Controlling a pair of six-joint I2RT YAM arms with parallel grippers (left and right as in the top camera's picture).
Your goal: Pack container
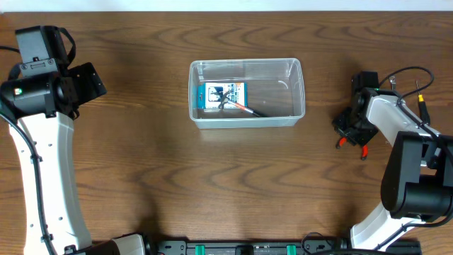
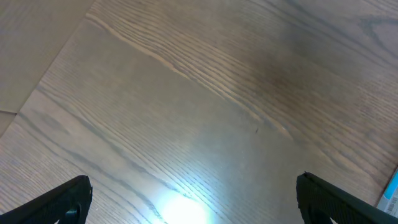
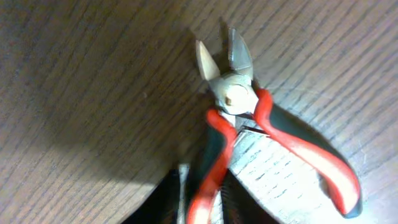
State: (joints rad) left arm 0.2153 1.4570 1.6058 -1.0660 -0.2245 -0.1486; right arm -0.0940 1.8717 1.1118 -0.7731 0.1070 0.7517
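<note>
The clear plastic container (image 1: 245, 121) stands at the table's middle back. Inside it lie a small blue-and-white printed box (image 1: 221, 95) and a thin dark tool with an orange tip (image 1: 246, 108). Red-and-black handled cutters (image 3: 233, 93) lie on the wood at the right (image 1: 364, 150), metal jaws parted. My right gripper (image 3: 205, 202) is low on the table (image 1: 352, 131), its fingers closed around the cutters' left handle. My left gripper (image 2: 196, 199) is open and empty, held above bare wood at the far left (image 1: 90, 79).
The right arm's base and cables (image 1: 417, 177) fill the right front corner. The left arm's white link (image 1: 46, 184) runs along the left edge. A pale blue edge (image 2: 393, 186) shows at the left wrist view's right border.
</note>
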